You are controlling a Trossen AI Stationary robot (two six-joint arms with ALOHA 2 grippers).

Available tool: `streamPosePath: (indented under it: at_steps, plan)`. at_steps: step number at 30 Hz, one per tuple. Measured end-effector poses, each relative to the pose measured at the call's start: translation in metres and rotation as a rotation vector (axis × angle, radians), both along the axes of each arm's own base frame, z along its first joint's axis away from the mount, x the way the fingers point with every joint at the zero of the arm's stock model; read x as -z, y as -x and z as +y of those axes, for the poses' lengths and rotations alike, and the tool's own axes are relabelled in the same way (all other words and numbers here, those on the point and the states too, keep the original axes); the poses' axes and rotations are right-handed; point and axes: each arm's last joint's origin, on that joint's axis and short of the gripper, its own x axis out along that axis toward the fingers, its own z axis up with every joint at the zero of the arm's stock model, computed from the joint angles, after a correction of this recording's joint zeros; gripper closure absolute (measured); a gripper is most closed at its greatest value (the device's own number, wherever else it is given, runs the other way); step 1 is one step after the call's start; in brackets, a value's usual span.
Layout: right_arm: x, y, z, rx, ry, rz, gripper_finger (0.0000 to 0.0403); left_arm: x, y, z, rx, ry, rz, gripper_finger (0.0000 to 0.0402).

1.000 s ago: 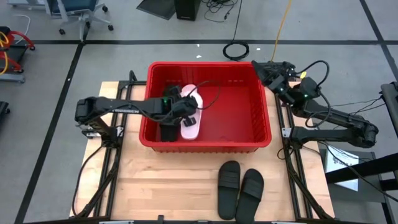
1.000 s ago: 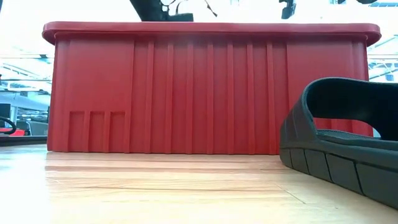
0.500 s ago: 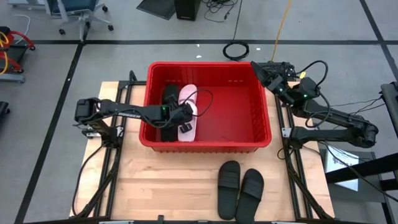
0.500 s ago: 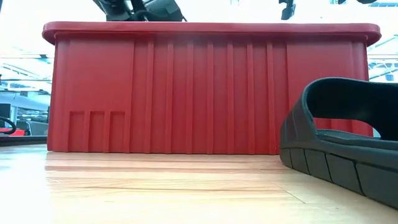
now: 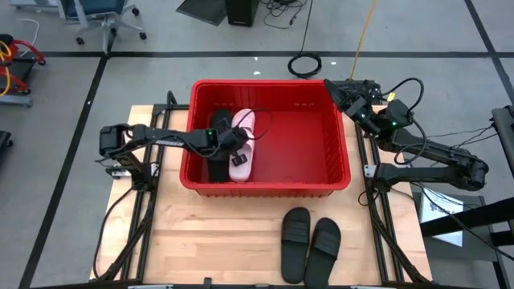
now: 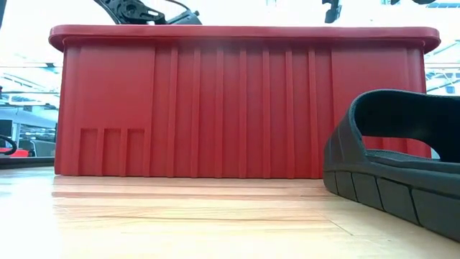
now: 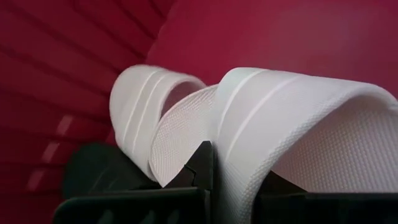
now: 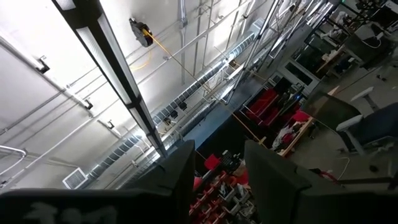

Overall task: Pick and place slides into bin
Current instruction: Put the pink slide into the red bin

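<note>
Left gripper (image 5: 234,154): inside the bin (image 5: 337,172), in its 9 o'clock half, clenched on the broad strap of a pale pink slide (image 5: 242,157). In the left wrist view the dark fingers (image 7: 200,163) pinch the white, textured strap of that slide (image 7: 298,124), with the red bin wall (image 7: 280,37) behind it. Left arm (image 5: 152,138) reaches in over the bin's 9 o'clock rim from the edge of the surface.

Second pale pink slide (image 7: 146,106): seen in the left wrist view just beyond the gripped one, its strap arched; in the high view the two pink slides cannot be told apart.

Black slide in bin (image 5: 218,148): lies at 9 o'clock of the pink slide, touching it, partly under the left arm. A dark rounded form (image 7: 93,174) in the left wrist view, beside the pink straps, is probably part of it.

Bin: red, rectangular, standing on the 12 o'clock half of the wooden surface (image 5: 209,241). In the low view its ribbed front wall (image 6: 237,108) fills most of the frame.

Pair of black slides on the surface (image 5: 310,245): side by side, touching, at 6 o'clock of the bin toward its 3 o'clock corner, apart from the bin. One of them (image 6: 402,173) looms close in the low view.

Right gripper (image 5: 333,88): raised just off the bin's corner at 1 o'clock, fingers parted, grasping nothing. The right wrist view looks up past the fingers (image 8: 273,180) at ceiling beams.
</note>
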Motion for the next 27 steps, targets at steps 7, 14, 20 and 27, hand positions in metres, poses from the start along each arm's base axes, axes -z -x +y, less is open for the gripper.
streamPosePath:
  at_steps: [7,14,20,27]
  plan:
    - [0.0001,-0.0002,0.0,-0.004,-0.004,-0.002,0.0273,0.0003,-0.0043,0.0021,0.027,-0.016,-0.026,0.038]
    - [0.0001,-0.0002,0.0,-0.003,-0.004,-0.002,0.0273,0.0011,-0.0023,0.0057,-0.071,0.023,-0.07,0.038]
    - [0.0001,-0.0002,0.0,-0.004,-0.005,-0.002,0.0273,0.0053,-0.0017,0.0047,-0.041,0.032,-0.025,0.038]
    - [0.0001,-0.0002,0.0,-0.005,-0.004,-0.002,0.0273,0.0077,-0.0015,0.0015,0.052,0.124,-0.011,0.038]
